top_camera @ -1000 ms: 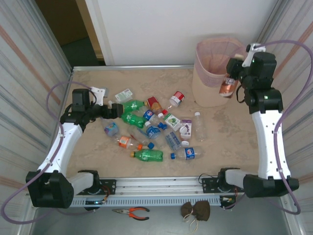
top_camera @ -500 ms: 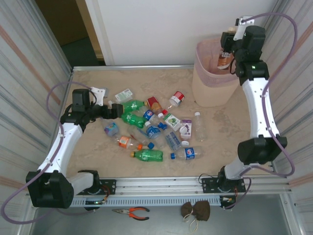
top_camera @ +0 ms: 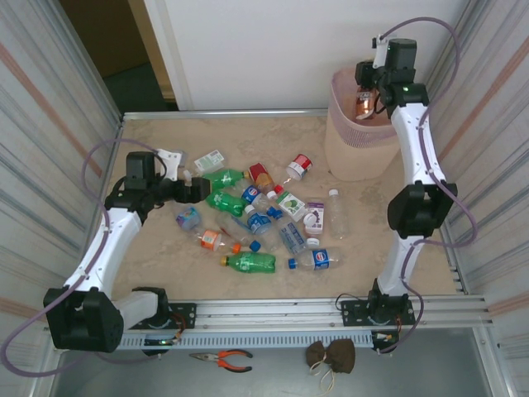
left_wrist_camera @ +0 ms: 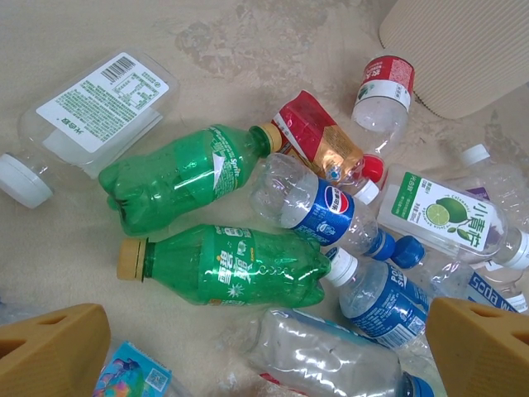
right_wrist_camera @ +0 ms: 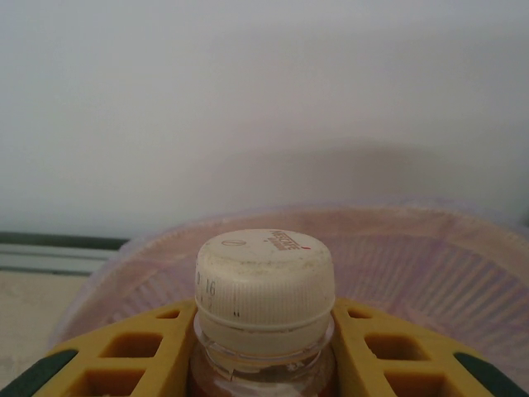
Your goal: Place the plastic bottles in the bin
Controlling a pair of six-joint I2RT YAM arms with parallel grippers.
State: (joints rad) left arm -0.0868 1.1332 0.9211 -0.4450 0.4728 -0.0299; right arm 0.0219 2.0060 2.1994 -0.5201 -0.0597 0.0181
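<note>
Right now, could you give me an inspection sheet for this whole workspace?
Surface: beige marbled table, bare along its far edge.
Job's things: plastic bottles scattered mid-table; bin at far right corner.
Clutter: pliers and a brown pouch on the near ledge.
Grippers: left gripper open above green bottles; right gripper shut on an orange-brown bottle over the bin.
Cables: purple cables loop beside both arms.
Surroundings: white wall behind, ribbed panels each side.

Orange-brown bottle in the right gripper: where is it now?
Top view, far right corner: the orange-brown bottle hangs in the right gripper over the mouth of the bin, near the back wall.
</note>
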